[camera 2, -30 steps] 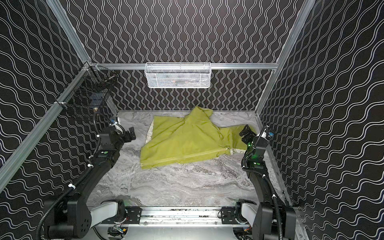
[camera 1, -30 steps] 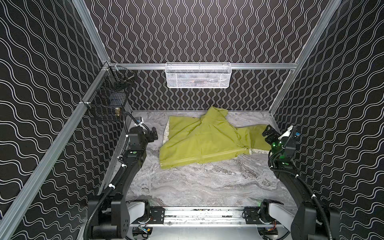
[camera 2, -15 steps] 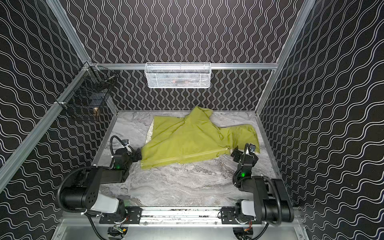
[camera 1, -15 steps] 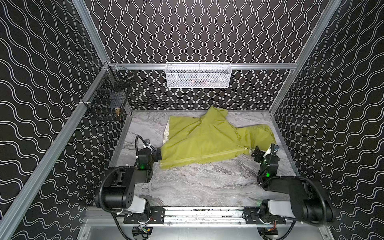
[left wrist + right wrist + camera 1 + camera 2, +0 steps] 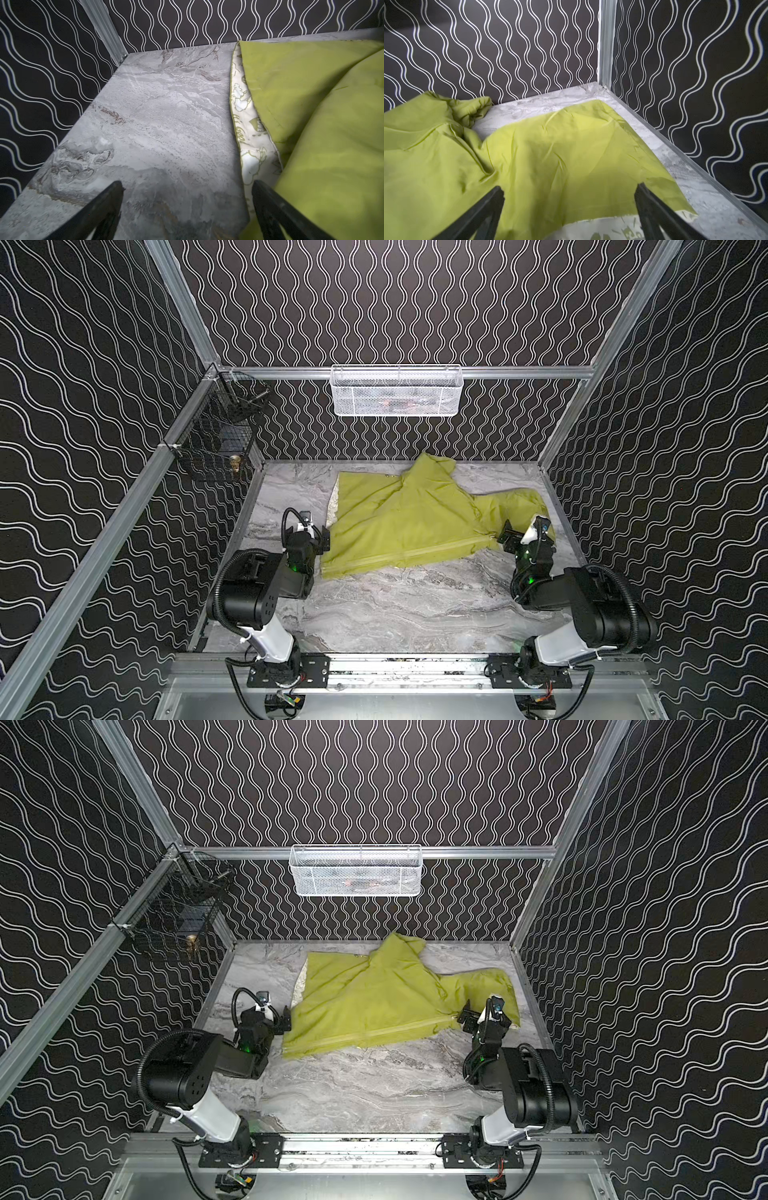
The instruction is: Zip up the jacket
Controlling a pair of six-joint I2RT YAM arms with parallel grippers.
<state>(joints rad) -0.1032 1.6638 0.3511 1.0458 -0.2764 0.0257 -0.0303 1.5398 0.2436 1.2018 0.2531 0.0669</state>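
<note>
**Jacket spread on far half of table, both grippers wide open at its edges**

The jacket (image 5: pixel 399 522) (image 5: pixel 365 1002) lies crumpled on the table (image 5: pixel 395 614), covering the table's far half and reaching toward its far right corner. A pale zipper (image 5: pixel 415 553) (image 5: pixel 374 1031) runs along the side of the jacket nearest the table's front edge. From this height it is hard to say whether its two sides are joined.

The left gripper (image 5: pixel 325 536) (image 5: pixel 286 1020) sits low over the table's left side, just beside the jacket's left edge. In the left wrist view its jaws stand wide apart (image 5: pixel 187 185) and hold nothing. One of its fingers (image 5: pixel 99 207) is over bare marble, the other over the strip of cream printed lining (image 5: pixel 245 116) that shows along the jacket's edge.

The right gripper (image 5: pixel 509 537) (image 5: pixel 465 1017) is near the table's right edge, at the right end of the zipper. The right wrist view shows its jaws spread wide (image 5: pixel 569 189) over yellow-green fabric, gripping nothing. A patch of lining (image 5: pixel 602 228) shows just below them.
</note>
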